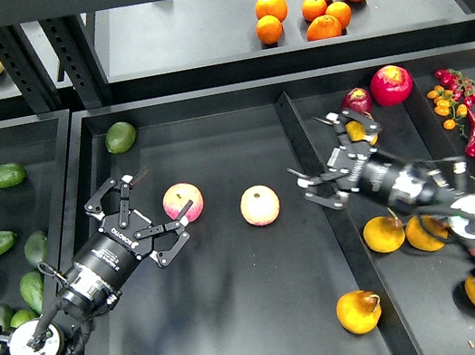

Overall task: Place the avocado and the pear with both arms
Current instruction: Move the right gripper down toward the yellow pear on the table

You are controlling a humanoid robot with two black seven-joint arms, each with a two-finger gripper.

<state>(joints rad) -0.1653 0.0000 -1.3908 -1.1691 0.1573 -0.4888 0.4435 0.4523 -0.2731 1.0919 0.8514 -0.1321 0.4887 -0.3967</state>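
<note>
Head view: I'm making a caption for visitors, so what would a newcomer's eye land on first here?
First, the two black arms reaching into the dark middle tray, the left tool open beside a pink apple and the right tool open over the divider. Then the bright fruit: oranges on the top shelf, a yellow pear near the tray's front, and a lone avocado in its far left corner.

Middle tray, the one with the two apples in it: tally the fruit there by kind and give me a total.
Apples: 2
Green fruit: 1
Pear: 1
Total: 4
</note>
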